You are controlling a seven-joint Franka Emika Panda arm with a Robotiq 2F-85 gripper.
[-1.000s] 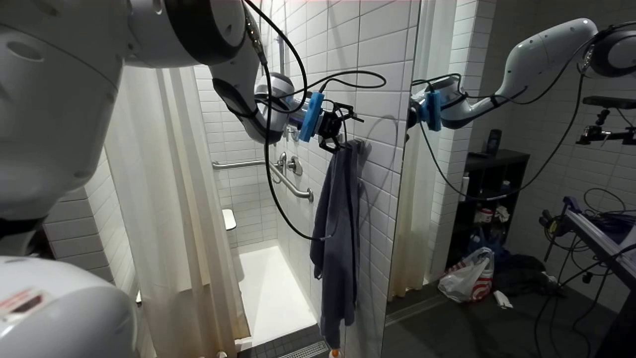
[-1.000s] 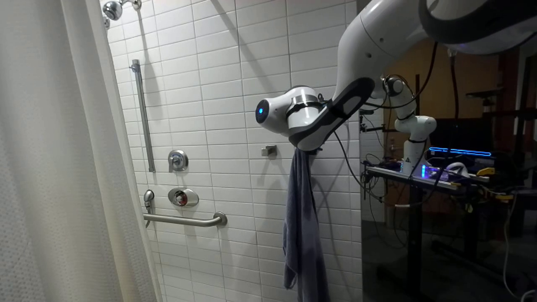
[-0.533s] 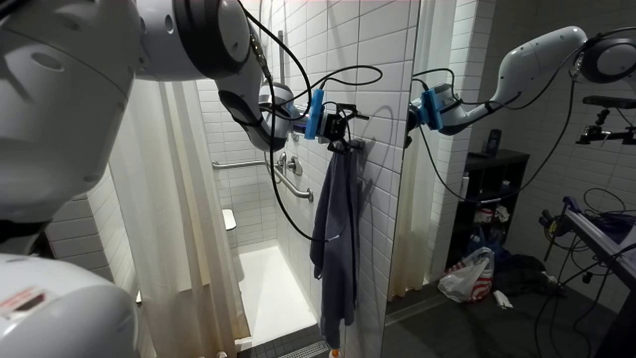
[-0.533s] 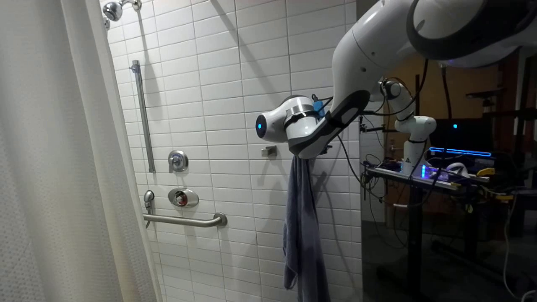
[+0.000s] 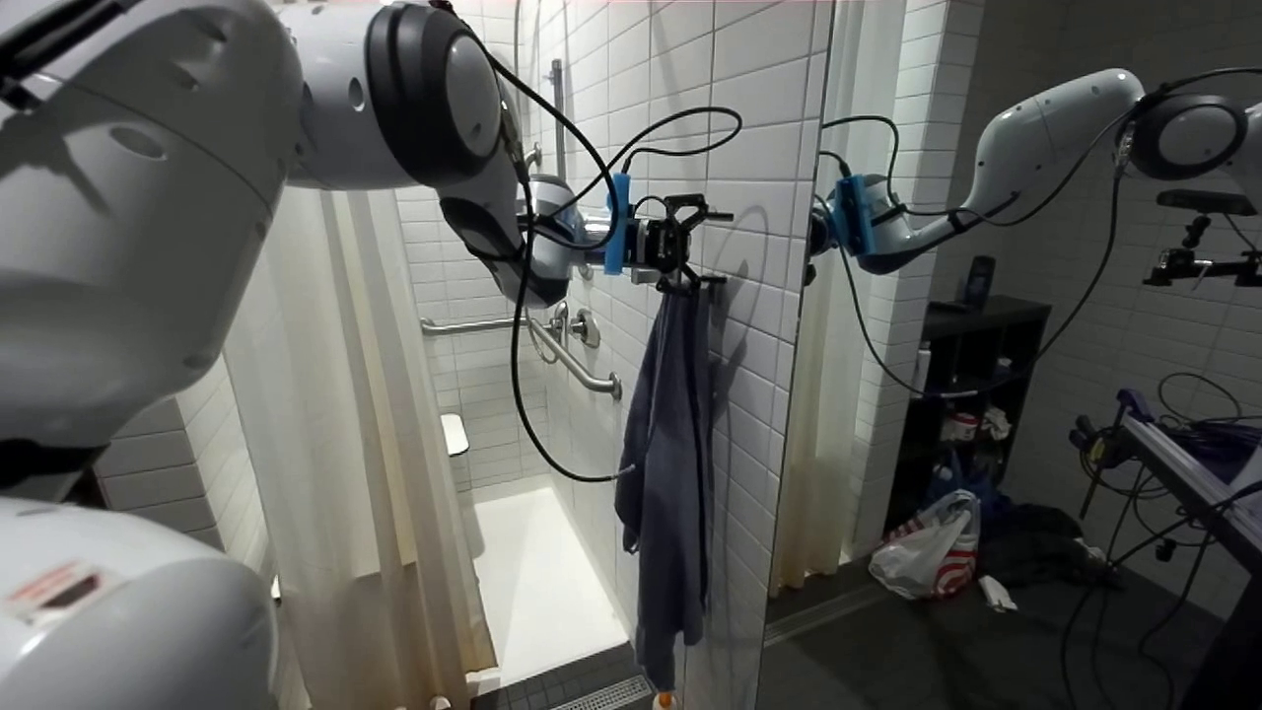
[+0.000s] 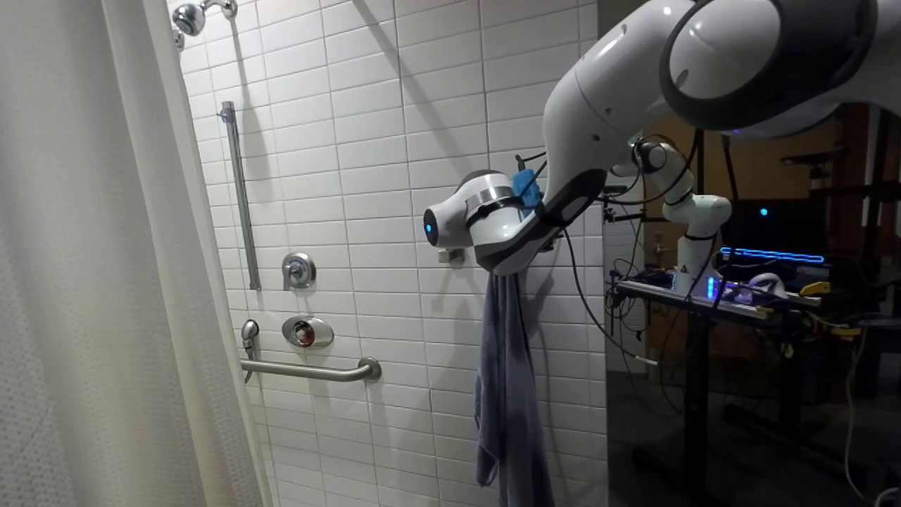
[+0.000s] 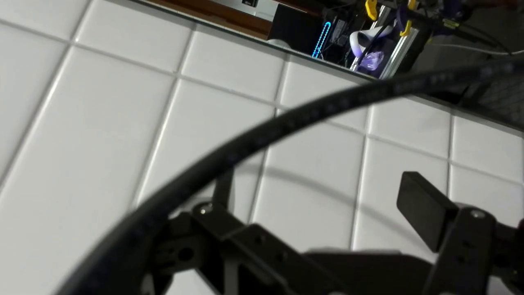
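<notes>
1. The blue-grey towel (image 5: 668, 473) hung against the tiled wall (image 5: 754, 424) in an exterior view, its long axis upright: gathered end at twelve o'clock, loose hem at six.
2. In an exterior view my arm (image 6: 577, 141) hid its top, and its lower end slanted slightly toward five.
3. My gripper (image 7: 325, 198) stood at the towel's twelve o'clock, fingers (image 7: 423, 209) spread wide, holding nothing; wall showed between them. I could not tell whether the lower finger touched the towel.
4. A black cable (image 7: 286, 123) curved across my wrist view from two o'clock to eight.
5. In an exterior view a metal fitting (image 6: 450, 258) sat at the towel's eleven o'clock, a grab bar (image 6: 310, 370) at nine.
6. In an exterior view the shower curtain (image 5: 345, 444) hung at its nine o'clock, a mirror (image 5: 887, 631) at three.
</notes>
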